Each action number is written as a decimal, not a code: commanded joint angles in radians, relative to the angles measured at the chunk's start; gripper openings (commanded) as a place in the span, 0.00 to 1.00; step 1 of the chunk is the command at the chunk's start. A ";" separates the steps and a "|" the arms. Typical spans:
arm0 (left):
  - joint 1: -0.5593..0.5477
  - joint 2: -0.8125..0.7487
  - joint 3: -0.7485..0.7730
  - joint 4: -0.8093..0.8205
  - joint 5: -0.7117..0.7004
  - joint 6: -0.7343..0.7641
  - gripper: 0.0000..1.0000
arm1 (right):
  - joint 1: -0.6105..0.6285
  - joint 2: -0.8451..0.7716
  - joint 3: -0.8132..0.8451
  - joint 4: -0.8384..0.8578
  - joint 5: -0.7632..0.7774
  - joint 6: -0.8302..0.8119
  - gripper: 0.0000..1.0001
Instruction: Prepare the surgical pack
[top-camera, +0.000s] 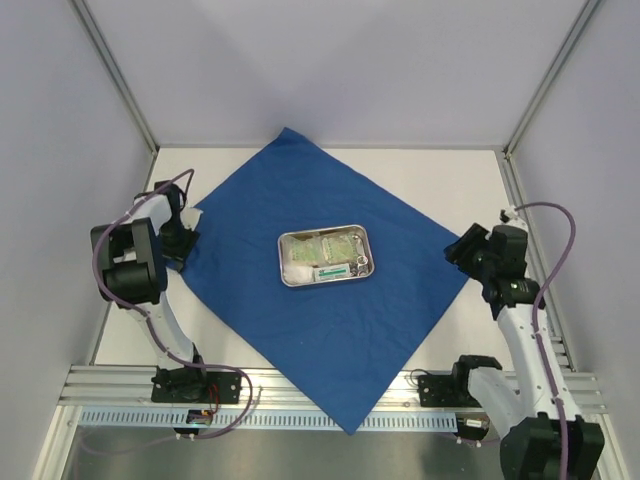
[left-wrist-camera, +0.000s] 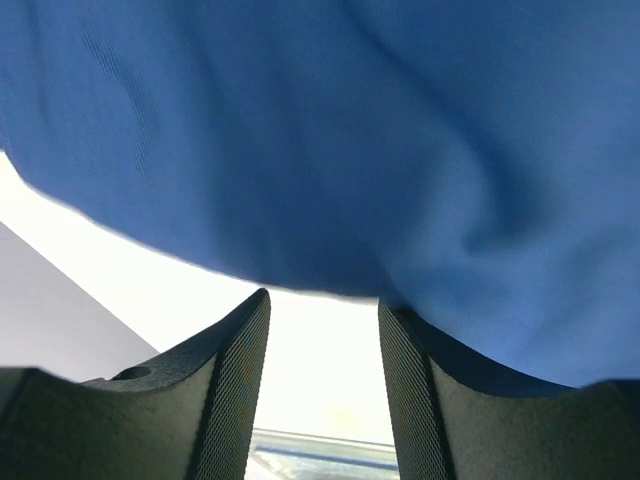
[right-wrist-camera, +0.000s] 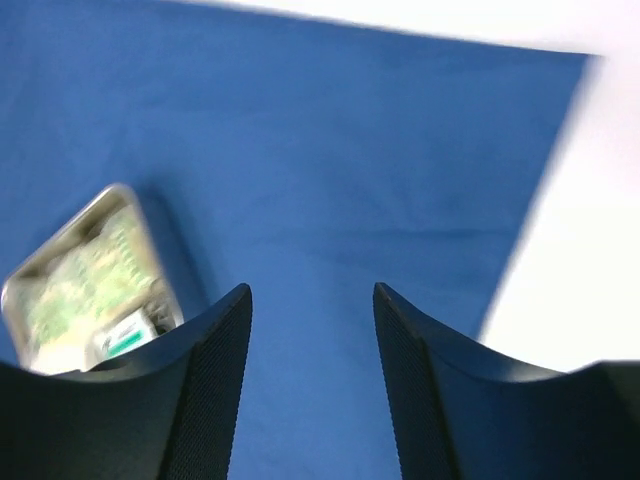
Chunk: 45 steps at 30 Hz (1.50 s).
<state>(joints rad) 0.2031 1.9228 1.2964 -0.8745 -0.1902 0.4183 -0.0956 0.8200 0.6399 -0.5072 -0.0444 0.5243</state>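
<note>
Left claw (left-wrist-camera: 322, 300) open, corner of blue cloth (top-camera: 330, 330) at its tips, unpinched; right claw (right-wrist-camera: 312, 290) open over opposite corner. Best: pinch deep before folding over tray (top-camera: 282, 262) mid-desk (top-camera: 450, 170).

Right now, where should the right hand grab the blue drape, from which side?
Probably its right corner, from the right, outside the edge. The blue drape lies flat under the steel tray, so only corners give a pinchable lip, and the right hand hovers open near this one.

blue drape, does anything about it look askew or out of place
Yes: the large royal-blue fabric drape lies turned like a diamond, its near corner hanging over the aluminium front rail. The small steel tray sits centred, nothing spilled.
</note>
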 joint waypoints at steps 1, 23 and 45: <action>-0.002 -0.165 -0.054 0.009 0.139 0.002 0.57 | 0.133 0.165 0.098 0.116 -0.191 -0.153 0.53; -0.002 -0.835 -0.513 -0.126 0.209 0.027 0.61 | 0.540 0.984 0.558 0.096 -0.152 -0.308 0.27; -0.002 -0.860 -0.531 -0.129 0.196 0.014 0.62 | 0.631 0.878 0.480 0.084 -0.080 -0.245 0.31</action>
<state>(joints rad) 0.2028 1.0790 0.7692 -1.0027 0.0166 0.4332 0.5335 1.7687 1.1255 -0.4091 -0.1455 0.2581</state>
